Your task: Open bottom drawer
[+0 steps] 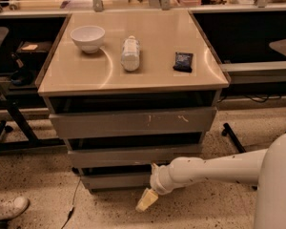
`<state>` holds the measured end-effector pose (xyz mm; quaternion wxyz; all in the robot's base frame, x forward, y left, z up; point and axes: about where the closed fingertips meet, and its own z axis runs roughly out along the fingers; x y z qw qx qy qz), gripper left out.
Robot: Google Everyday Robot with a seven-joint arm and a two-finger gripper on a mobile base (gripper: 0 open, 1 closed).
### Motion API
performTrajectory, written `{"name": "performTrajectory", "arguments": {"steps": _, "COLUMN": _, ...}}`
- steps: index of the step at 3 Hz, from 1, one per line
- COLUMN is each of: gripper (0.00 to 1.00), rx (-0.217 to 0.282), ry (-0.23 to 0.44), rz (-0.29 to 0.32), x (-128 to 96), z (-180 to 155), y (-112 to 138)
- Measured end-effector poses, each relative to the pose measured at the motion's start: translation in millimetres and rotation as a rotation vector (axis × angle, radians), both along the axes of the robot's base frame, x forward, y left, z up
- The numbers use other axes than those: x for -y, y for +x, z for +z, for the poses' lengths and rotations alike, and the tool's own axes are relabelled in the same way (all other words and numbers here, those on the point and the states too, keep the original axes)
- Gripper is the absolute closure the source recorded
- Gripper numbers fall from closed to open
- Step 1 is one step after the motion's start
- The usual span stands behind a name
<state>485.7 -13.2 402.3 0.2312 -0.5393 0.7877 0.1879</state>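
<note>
A cabinet with three grey drawers stands under a beige top (152, 75). The bottom drawer (115, 179) is the lowest and narrowest flat grey front, just above the floor. My white arm reaches in from the right. Its gripper (147, 199) hangs low in front of the drawer's right part, just below the panel's lower edge, with a cream fingertip pointing down and left toward the floor. The top drawer (133, 122) has pale scratch marks; the middle drawer (133, 155) sits below it.
On the cabinet top lie a white bowl (87, 37), a clear plastic bottle (130, 53) on its side and a dark packet (183, 61). A person's white shoe (8, 209) is at the lower left. A cable (72, 202) hangs by the cabinet. Chair legs (234, 136) stand at right.
</note>
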Motion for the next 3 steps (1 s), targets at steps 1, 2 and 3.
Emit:
{"name": "performTrajectory", "arguments": {"steps": 1, "gripper": 0.00, "rx": 0.012, "ry": 0.026, "rz": -0.017, "x": -10, "z": -42, "y": 12}}
{"name": "performTrajectory", "arguments": {"steps": 2, "gripper": 0.00, "rx": 0.021, "ry": 0.030, "rz": -0.036, "x": -10, "z": -76, "y": 22}}
{"name": "performTrajectory", "arguments": {"steps": 3, "gripper": 0.00, "rx": 0.020, "ry": 0.023, "rz": -0.052, "x": -5, "z": -104, "y": 27}}
